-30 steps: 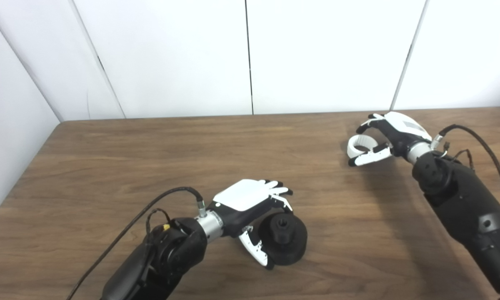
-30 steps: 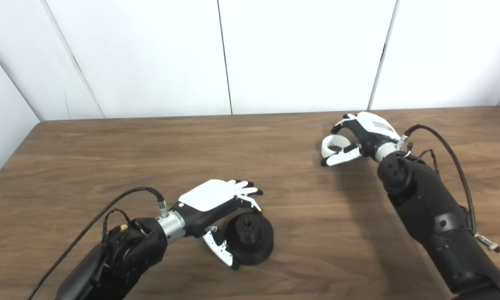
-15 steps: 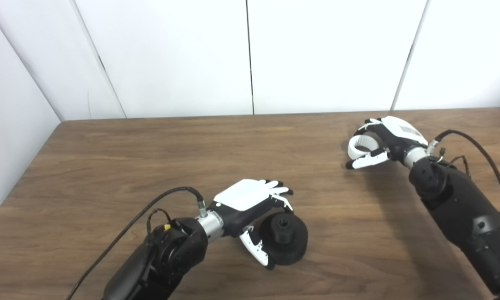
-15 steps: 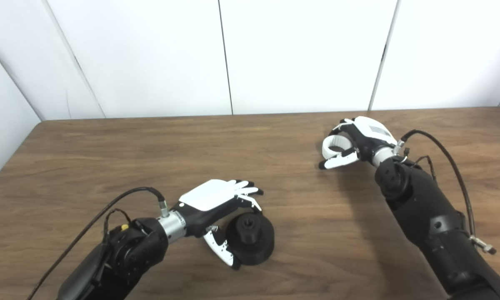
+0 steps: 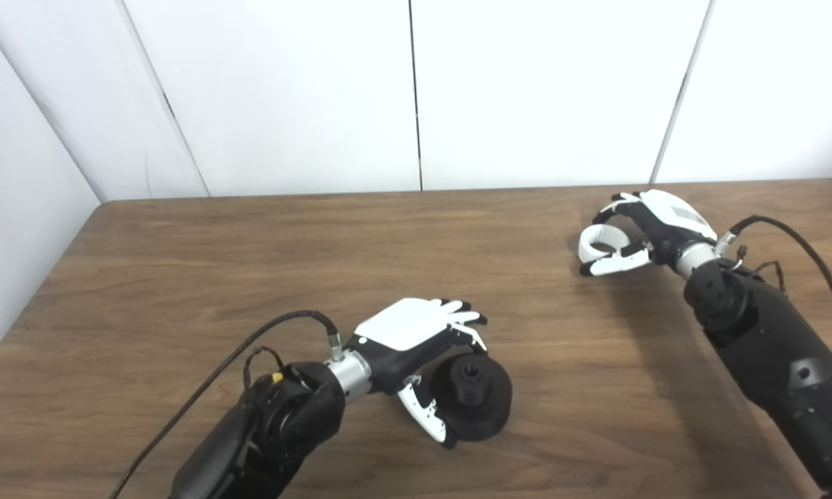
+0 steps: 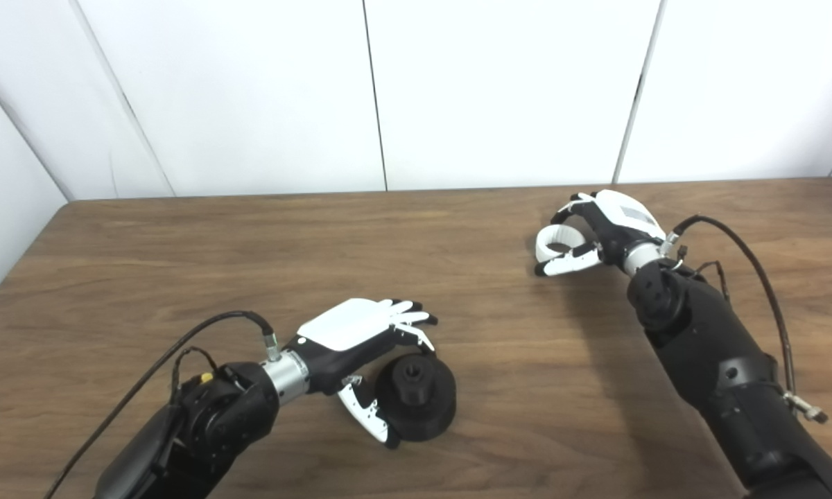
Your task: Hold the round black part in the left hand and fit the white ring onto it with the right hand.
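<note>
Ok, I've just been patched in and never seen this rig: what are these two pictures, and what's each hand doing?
Both pictures come from two cameras side by side on a humanoid robot's head, looking down at a brown wooden table, so they show the same scene from slightly different spots. The two black arms entering from the bottom edge are the robot's own, each ending in a fingered hand. The left hand is wrapped partly around the round black part, which sits on the table in front. The right hand, farther back on the right, pinches the white ring between fingers and thumb. Ring and black part are well apart; nothing is fitted yet.
</note>
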`<action>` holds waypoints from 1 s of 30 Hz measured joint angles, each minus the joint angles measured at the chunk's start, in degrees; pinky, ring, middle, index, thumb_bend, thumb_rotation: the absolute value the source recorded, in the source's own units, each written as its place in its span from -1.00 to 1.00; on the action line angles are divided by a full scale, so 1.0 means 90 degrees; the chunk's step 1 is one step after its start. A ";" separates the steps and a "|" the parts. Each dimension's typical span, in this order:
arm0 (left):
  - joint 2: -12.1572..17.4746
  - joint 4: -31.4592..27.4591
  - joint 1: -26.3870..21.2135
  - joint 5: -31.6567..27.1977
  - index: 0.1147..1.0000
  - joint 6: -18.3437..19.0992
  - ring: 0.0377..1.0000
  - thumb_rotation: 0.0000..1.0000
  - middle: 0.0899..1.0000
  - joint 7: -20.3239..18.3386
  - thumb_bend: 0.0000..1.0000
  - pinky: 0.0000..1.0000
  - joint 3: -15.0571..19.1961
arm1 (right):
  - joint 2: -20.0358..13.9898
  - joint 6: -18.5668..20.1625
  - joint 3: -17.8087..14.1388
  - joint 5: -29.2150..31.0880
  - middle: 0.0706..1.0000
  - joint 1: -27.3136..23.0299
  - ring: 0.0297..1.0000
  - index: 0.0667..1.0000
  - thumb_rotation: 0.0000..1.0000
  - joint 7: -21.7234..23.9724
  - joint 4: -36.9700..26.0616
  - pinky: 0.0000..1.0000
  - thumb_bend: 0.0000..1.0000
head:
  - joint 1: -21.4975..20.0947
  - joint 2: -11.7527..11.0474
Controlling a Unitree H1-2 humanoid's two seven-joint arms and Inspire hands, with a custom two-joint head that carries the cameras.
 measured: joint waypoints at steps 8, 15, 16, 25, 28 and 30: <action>0.0002 0.0001 0.0001 0.0000 0.24 -0.0009 1.00 -0.57 0.90 -0.0001 0.94 1.00 0.0001 | -0.0026 0.0005 0.0000 -0.0006 0.87 0.0000 1.00 0.45 -0.20 0.0001 0.0000 1.00 0.64 | 0.0000 0.0010; 0.0002 0.0001 0.0001 0.0000 0.25 -0.0010 1.00 -0.57 0.90 -0.0004 0.93 1.00 0.0004 | -0.0027 0.0004 0.0001 -0.0007 0.87 0.0000 1.00 0.42 -0.25 0.0003 0.0000 1.00 0.60 | 0.0000 0.0010; 0.0002 0.0001 0.0001 0.0000 0.24 -0.0011 1.00 -0.57 0.90 -0.0004 0.93 1.00 0.0004 | -0.0027 0.0004 0.0001 -0.0007 0.87 0.0000 1.00 0.42 -0.26 0.0003 0.0000 1.00 0.59 | 0.0000 0.0010; 0.0002 0.0002 0.0007 -0.0001 0.23 -0.0020 1.00 -0.57 0.91 -0.0010 0.94 1.00 0.0022 | -0.0028 0.0003 0.0003 -0.0003 0.87 0.0000 1.00 0.39 -0.31 0.0003 0.0053 1.00 0.56 | 0.0000 0.0039; 0.0002 0.0002 0.0009 -0.0001 0.23 -0.0032 1.00 -0.57 0.90 -0.0009 0.94 1.00 0.0023 | -0.0028 0.0003 0.0003 -0.0001 0.87 0.0002 1.00 0.39 -0.34 0.0003 0.0053 0.98 0.55 | 0.0010 0.0049; 0.0002 0.0002 0.0010 0.0000 0.23 -0.0047 1.00 -0.58 0.90 -0.0005 0.93 1.00 0.0023 | -0.0029 0.0003 0.0003 -0.0001 0.87 0.0004 1.00 0.39 -0.33 0.0003 0.0053 0.96 0.53 | 0.0010 0.0049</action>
